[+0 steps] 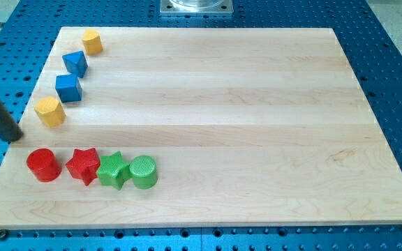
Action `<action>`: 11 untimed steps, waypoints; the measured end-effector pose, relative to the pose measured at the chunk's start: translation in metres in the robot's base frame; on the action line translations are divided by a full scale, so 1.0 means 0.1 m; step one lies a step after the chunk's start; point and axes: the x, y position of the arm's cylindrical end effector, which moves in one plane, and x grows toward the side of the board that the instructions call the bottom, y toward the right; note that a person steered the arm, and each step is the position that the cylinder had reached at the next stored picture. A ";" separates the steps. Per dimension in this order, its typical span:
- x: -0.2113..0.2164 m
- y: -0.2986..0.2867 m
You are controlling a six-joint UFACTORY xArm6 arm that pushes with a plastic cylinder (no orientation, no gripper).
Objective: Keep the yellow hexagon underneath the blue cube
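Green cylinder [144,172] sits nearest you — my tip [12,137], a bare rod without fingers, rests left of the yellow hexagon [50,111], itself just below the blue cube [68,88].

Pale wooden board [243,104], blue perforated table [389,42], grey metal mount [196,6]

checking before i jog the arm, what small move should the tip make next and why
Probably hardly any: the yellow hexagon already sits just below the blue cube, toward the view's bottom-left. My tip rests off the board's left edge, below-left of that hexagon and apart from it. I'd ease it slightly away toward the view's left, since a push toward the top-right would likely knock the hexagon into the cube.
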 end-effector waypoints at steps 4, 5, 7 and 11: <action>0.22 0.41; 0.25 0.00; -0.20 0.18; -0.12 0.27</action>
